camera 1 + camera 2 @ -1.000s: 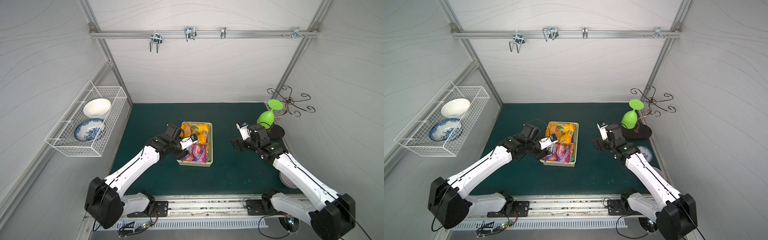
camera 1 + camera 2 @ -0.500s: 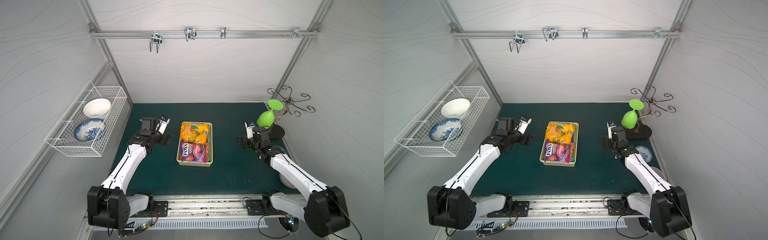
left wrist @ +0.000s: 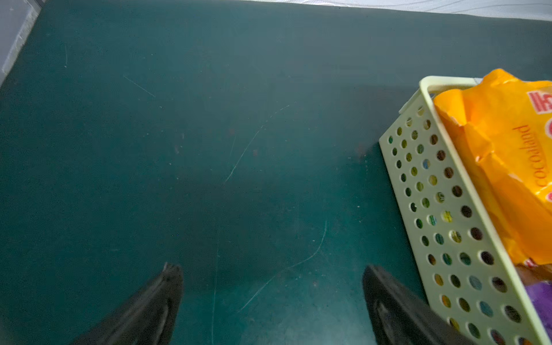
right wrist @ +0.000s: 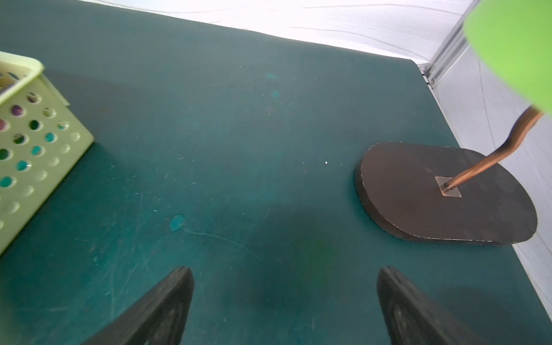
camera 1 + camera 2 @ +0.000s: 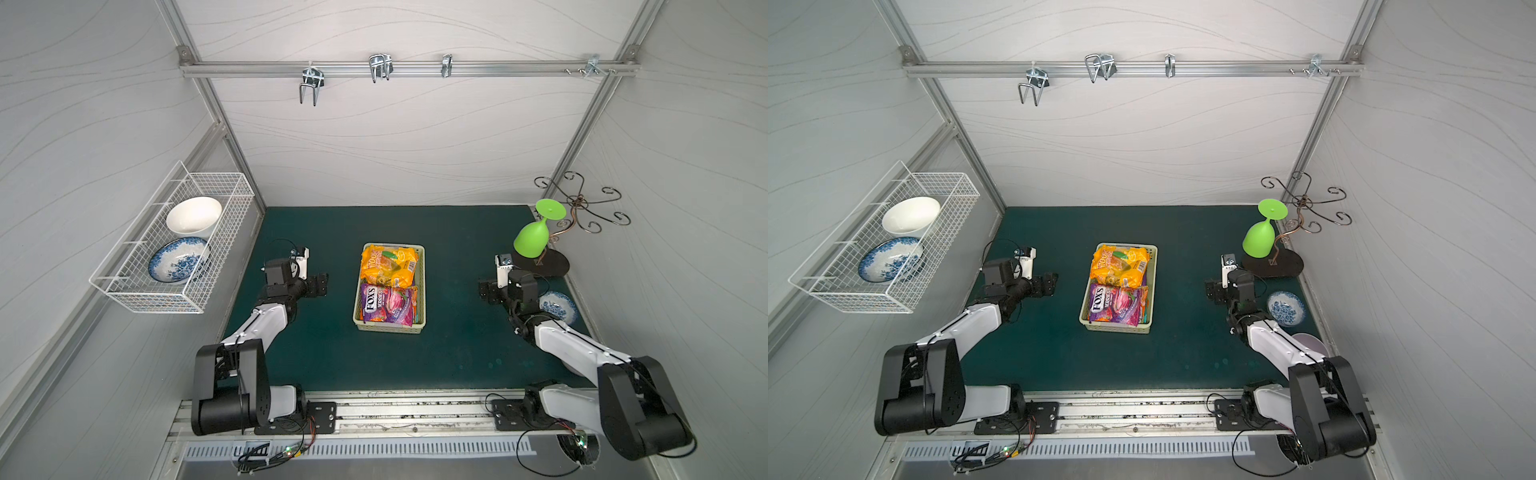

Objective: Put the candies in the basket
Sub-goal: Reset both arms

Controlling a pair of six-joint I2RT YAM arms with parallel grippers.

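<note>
Pale yellow-green plastic basket (image 5: 389,330) at the middle of a dark green desk (image 5: 457,357). Shallow and rectangular, its walls pierced with rows of round holes.

Inside the basket, glossy candies lying flat and filling it from end to end. In the far half, an orange bag (image 5: 388,266), crinkled, with red lettering and a yellow-green patch. In the near half, a purple bag (image 5: 386,305) printed "FOX'S" in white, with pink and orange showing at its right edge. Same layout in both top views. More wrappers glimpsed through the wall holes in the left wrist view, as specks of teal, yellow and green.

Left end effector (image 5: 322,285) to the left of the basket, apart from it, fingers spread wide over bare desk and empty. Right end effector (image 5: 484,291) to the right of the basket, well apart, likewise spread wide and empty.

Farther right of the basket, a bright green glass (image 5: 534,243) upside down and tilted on a curly metal stand (image 4: 442,194) with a dark oval base.
</note>
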